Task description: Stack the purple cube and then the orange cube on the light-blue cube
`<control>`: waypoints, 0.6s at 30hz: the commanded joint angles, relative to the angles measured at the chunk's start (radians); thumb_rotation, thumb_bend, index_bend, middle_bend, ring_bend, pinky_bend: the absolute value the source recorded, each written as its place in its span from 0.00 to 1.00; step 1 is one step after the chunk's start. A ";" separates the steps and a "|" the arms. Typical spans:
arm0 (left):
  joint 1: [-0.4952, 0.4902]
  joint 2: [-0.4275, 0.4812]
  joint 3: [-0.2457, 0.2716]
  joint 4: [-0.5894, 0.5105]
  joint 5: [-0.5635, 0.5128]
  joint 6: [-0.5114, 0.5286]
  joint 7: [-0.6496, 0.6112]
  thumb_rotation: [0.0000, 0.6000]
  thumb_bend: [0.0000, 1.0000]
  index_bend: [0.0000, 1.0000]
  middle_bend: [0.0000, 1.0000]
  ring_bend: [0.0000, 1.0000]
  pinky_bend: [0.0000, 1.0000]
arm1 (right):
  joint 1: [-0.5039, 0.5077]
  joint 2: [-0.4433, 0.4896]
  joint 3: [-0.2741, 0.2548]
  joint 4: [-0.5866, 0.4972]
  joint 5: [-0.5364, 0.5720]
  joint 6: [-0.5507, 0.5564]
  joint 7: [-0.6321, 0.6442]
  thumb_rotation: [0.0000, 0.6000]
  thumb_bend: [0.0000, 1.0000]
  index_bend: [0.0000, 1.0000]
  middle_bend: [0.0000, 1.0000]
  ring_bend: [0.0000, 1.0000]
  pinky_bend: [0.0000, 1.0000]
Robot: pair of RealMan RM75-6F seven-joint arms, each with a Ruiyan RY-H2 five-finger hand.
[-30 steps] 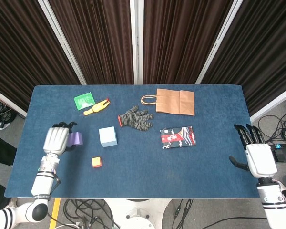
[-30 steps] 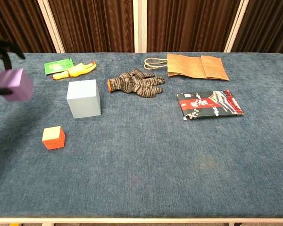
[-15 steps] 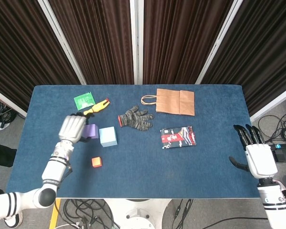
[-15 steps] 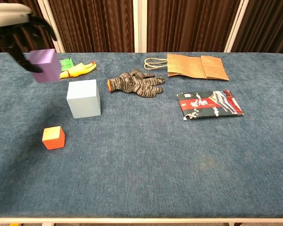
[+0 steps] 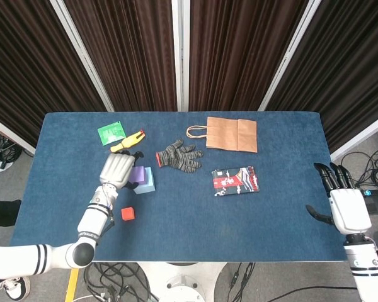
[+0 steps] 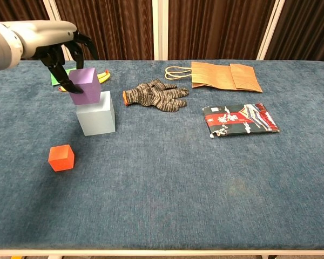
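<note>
The left hand (image 6: 65,51) grips the purple cube (image 6: 85,84) between its fingers (image 6: 75,86), holding it just above the light-blue cube (image 6: 96,113), seemingly a touch left of centre and slightly tilted. To place it well, the hand should square the purple cube's edges with the block beneath, centre it, lower it until it sits flat, then open gently so it is not dragged sideways. The orange cube (image 6: 61,157) waits on the table (image 6: 167,183), near and left of the stack. The right hand (image 5: 344,204) hangs off the table's right edge, fingers spread, holding nothing. The table is covered in blue cloth, which may give slightly under the base; dark pleated curtains (image 5: 132,50) close the far side.
</note>
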 commanded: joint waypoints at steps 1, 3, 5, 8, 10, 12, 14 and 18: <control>-0.011 -0.009 0.007 0.015 -0.006 0.002 -0.001 1.00 0.25 0.32 0.59 0.30 0.34 | 0.001 0.000 0.001 -0.001 0.002 -0.001 0.000 1.00 0.11 0.00 0.10 0.00 0.00; -0.019 -0.013 0.012 0.025 -0.013 0.002 -0.001 1.00 0.25 0.32 0.59 0.30 0.34 | 0.001 0.001 0.001 -0.002 0.002 -0.001 -0.002 1.00 0.11 0.00 0.10 0.00 0.00; -0.024 -0.017 0.015 0.031 -0.019 0.003 -0.002 1.00 0.25 0.32 0.59 0.30 0.34 | 0.001 0.001 0.001 -0.003 0.001 -0.001 -0.001 1.00 0.11 0.00 0.10 0.00 0.00; -0.032 -0.025 0.019 0.039 -0.028 0.008 -0.004 1.00 0.25 0.32 0.59 0.30 0.34 | 0.000 0.001 0.002 -0.001 0.004 -0.002 -0.002 1.00 0.11 0.00 0.10 0.00 0.00; -0.036 -0.029 0.021 0.042 -0.035 0.009 -0.007 1.00 0.25 0.32 0.59 0.30 0.34 | 0.001 0.001 0.002 -0.001 0.006 -0.003 -0.001 1.00 0.11 0.00 0.10 0.00 0.00; -0.041 -0.030 0.021 0.042 -0.046 0.006 -0.010 1.00 0.25 0.32 0.59 0.30 0.33 | 0.001 0.002 0.003 -0.001 0.008 -0.005 0.001 1.00 0.11 0.00 0.10 0.00 0.00; -0.046 -0.032 0.022 0.044 -0.052 0.007 -0.011 1.00 0.25 0.32 0.59 0.30 0.33 | 0.001 0.003 0.003 -0.001 0.009 -0.005 0.003 1.00 0.11 0.00 0.10 0.00 0.00; -0.056 -0.036 0.026 0.047 -0.057 0.011 -0.013 1.00 0.25 0.32 0.58 0.30 0.33 | 0.001 0.004 0.004 -0.001 0.008 -0.003 0.005 1.00 0.11 0.00 0.10 0.00 0.00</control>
